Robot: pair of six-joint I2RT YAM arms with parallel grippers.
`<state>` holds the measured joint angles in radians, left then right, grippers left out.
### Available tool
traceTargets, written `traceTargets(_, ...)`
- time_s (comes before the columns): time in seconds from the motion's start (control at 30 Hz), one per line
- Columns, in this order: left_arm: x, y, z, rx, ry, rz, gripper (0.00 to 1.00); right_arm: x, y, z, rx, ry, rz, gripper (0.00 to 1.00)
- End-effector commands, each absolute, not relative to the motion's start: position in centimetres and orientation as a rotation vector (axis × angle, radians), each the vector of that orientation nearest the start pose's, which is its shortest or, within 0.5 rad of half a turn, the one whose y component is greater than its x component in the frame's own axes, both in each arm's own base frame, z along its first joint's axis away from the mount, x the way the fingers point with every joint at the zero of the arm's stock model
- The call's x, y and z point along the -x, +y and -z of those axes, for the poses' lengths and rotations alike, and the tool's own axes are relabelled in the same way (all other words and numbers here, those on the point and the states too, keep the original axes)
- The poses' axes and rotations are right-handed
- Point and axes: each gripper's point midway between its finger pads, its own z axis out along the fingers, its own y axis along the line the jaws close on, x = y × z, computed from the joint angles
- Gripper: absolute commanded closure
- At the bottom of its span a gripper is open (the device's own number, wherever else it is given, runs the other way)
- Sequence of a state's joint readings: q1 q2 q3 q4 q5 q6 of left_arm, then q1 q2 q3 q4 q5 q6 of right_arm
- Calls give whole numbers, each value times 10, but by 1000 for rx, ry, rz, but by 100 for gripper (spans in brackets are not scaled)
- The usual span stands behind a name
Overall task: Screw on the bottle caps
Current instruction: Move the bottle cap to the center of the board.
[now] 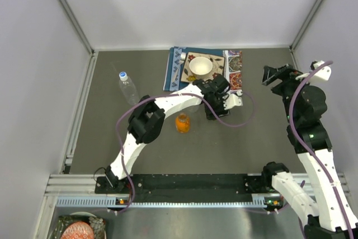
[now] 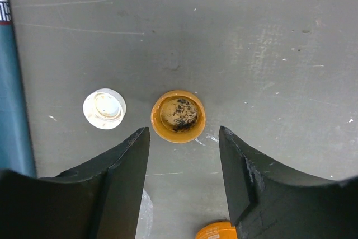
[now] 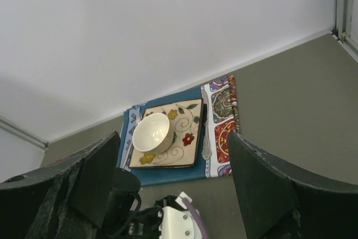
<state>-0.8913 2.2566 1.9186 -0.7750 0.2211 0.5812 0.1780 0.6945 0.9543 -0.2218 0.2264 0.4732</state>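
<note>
Where the left arm is reaching: mid-table [image 1: 251, 138], just near of the placemat [image 1: 174, 62].
Left gripper [image 2: 183, 130]: hanging released, fingers spread, gripping nothing.
Orange cap [image 2: 178, 116]: lying open side up on the table just beyond the fingertips (in line with the gap, untouched).
White cap [image 2: 104, 108]: sitting just beside the orange one, on the placemat's side.
Orange bottle [image 1: 182, 122]: standing near-left of that gripper.
Clear bottle [image 1: 128, 88]: sitting far left, wearing a blue-and-white cap.
Right gripper [image 3: 173, 137]: hovering raised at right, fingers wide, holding nothing.
</note>
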Motion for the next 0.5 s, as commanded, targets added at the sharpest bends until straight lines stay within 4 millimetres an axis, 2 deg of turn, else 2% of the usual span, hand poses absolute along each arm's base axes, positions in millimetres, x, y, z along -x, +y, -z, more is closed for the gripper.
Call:
traceTargets(0.0, -324, -419, -63, -1792, 1963, 416, 42, -287, 32, -387, -399, 1433, -386, 22)
traceTargets(0.2, -339, -425, -62, -1726, 1981, 413, 44, -285, 35, -385, -393, 1425, -405, 23)
traceTargets(0.47, -346, -424, -51, -1692, 2008, 393, 48, -287, 38, -381, -381, 1435, -413, 24)
